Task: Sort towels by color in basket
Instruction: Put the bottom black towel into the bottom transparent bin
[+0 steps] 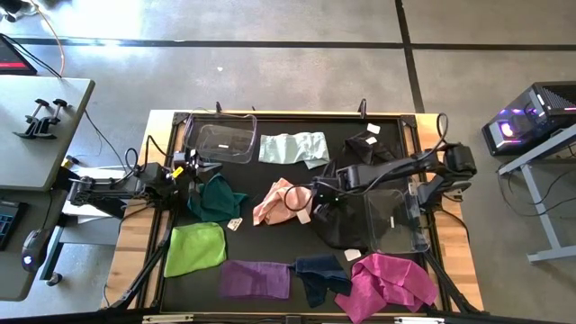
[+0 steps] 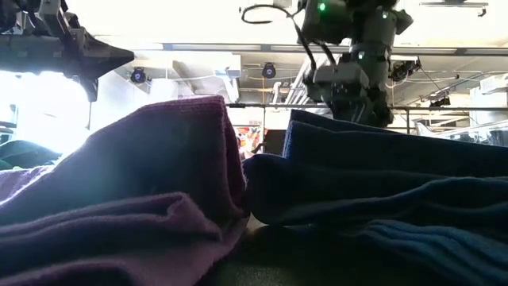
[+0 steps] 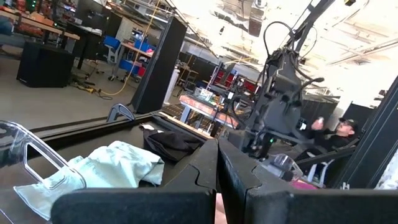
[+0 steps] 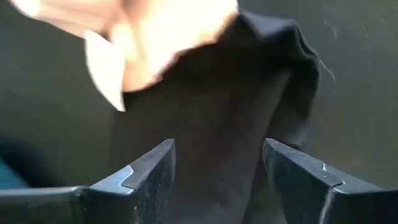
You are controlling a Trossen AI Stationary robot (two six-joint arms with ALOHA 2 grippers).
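On the black mat (image 1: 270, 243) the right gripper (image 1: 317, 205) hangs at the centre of the table, its two dark fingers (image 4: 146, 171) spread apart with nothing between them, directly above a black towel (image 4: 211, 118) whose edge lies against the peach-pink towel (image 1: 277, 202) at the gripper's 9 o'clock. The left gripper (image 1: 184, 171) waits at the mat's 9 o'clock edge, fingers pressed together and empty, just beside the dark teal towel (image 1: 214, 198). A clear bin (image 1: 223, 141) sits at 11 o'clock of the mat with the mint towel (image 1: 293, 148) to its 3 o'clock side; a second black towel (image 1: 367, 144) lies at about 1 o'clock. Another clear bin (image 1: 396, 220) rests at 3 o'clock, under the right arm. Along the 6 o'clock edge lie, from the 9 o'clock side onward, the lime green towel (image 1: 195, 248), the purple towel (image 1: 255, 279), the navy towel (image 1: 319, 274) and the magenta towel (image 1: 389, 283); purple and navy touch in the low view. In the left wrist view a person (image 3: 339, 134) shows in the room beyond the table
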